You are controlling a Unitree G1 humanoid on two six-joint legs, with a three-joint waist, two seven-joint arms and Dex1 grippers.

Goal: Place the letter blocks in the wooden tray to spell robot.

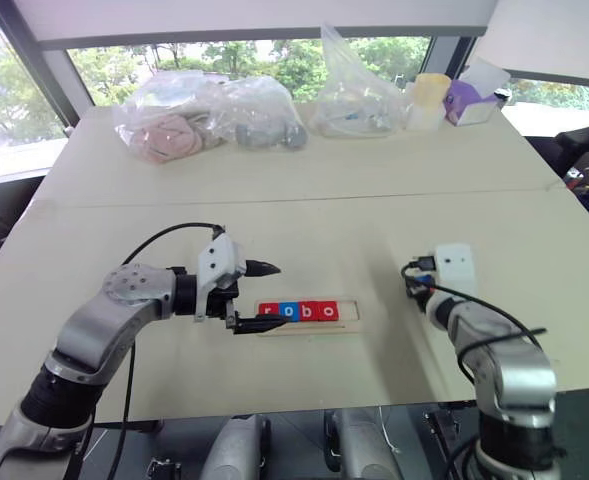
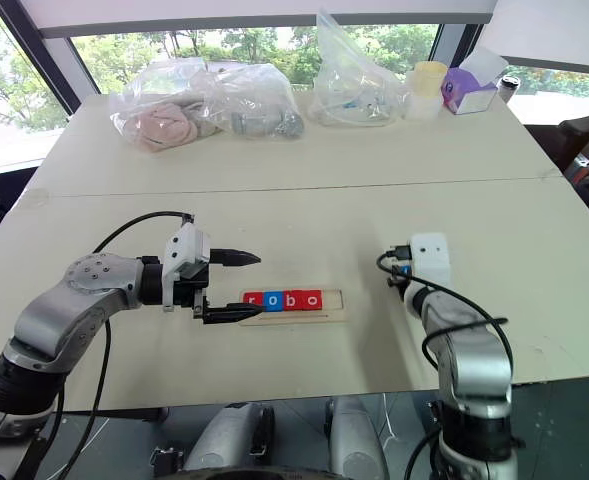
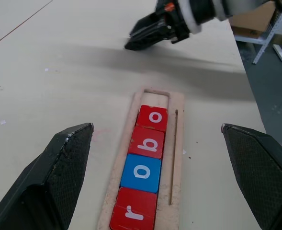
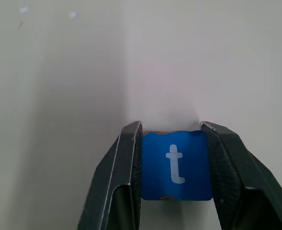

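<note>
Four letter blocks seated in wooden tray [image 1: 346, 325] at table centre, reading r [image 3: 133, 213], o [image 3: 141, 173], b [image 3: 150, 143], o [image 3: 154, 118] from the left-gripper end outward; red, blue, red, red. Last slot [image 3: 154, 97] at the far end empty, presumably reserved for the fifth block. Narrow groove along one long side of tray, blocks packed edge to edge against the rim on the opposite side, likely so the word stays aligned.

Left gripper [image 1: 256, 296] at about 9 o'clock of tray, fingers spread wide, nothing between them, lower fingertip [image 1: 259, 324] at the tray's r end. Probably parked there to steady or guard the tray end while the other arm works; contact with tray not resolvable.

Right gripper [image 4: 174, 172] at about 3 o'clock of tray, well apart from it, fingers narrowed onto blue t block [image 4: 176, 165], pads [image 4: 131, 163] pressing its two opposite side faces, letter upright and face up. Side grip keeps the top face readable and the bottom free for dropping flat into the slot. Block looks at or near table surface; lifted or not, cannot tell.

Readable writing: white lowercase r, o, b, o, t on blocks. No brand marks legible.

Judgement: final step in hand, carry t toward 9 o'clock into the empty end slot.
</note>
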